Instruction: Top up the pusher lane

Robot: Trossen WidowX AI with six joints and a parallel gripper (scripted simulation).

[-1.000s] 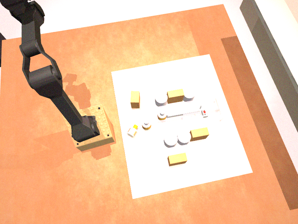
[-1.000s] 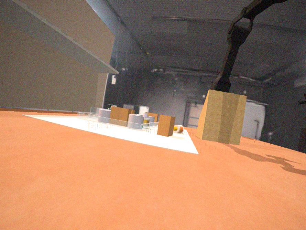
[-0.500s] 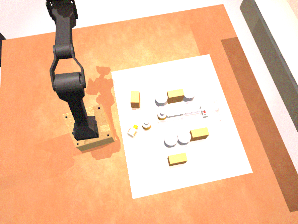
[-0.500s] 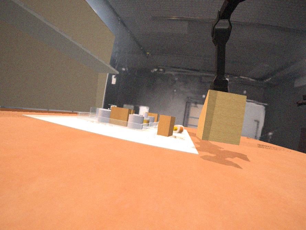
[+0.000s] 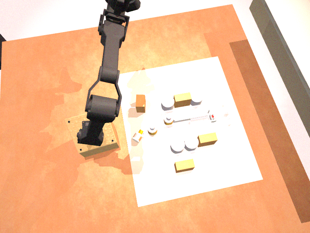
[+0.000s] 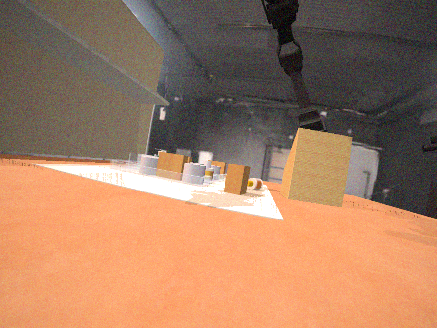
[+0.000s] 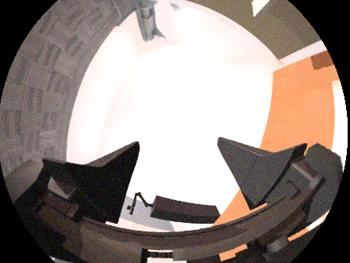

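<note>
Standing upright on the white mat [image 5: 225,160], the loose jar [image 5: 152,130] that looks like the match waits just near-left of the lane's front end, a small white body with a gold band and a white cap. A second loose jar [image 5: 138,135] lies on its side a little further left, yellow cap pointing away from the mat's edge; from the top view its cap colour sets it apart, though the detail is too small to be sure. The jar already in the lane [image 5: 168,121] sits at the front of the clear lane [image 5: 192,118], with the pusher plate [image 5: 212,117] right behind it, so the spring seems to hold it against the front stop just now.

The gripper [image 7: 178,153] is high above the scene, out of the top view, its fingers spread almost to their full width with nothing between them; the wrist view shows mostly bright white backdrop and grey textured wall past them, with some orange table [image 5: 49,190] at the side.

The upright jar is likely light, rigid and smooth-sided, so it could slip or tip if pinched near the cap. The better hold is probably across the round body, low to mid height, from above, leaving the base free to slide on the lane floor. Grey tubs [image 5: 167,103] and yellow blocks [image 5: 207,139] stand beside the lane, well apart from the jar.
</note>
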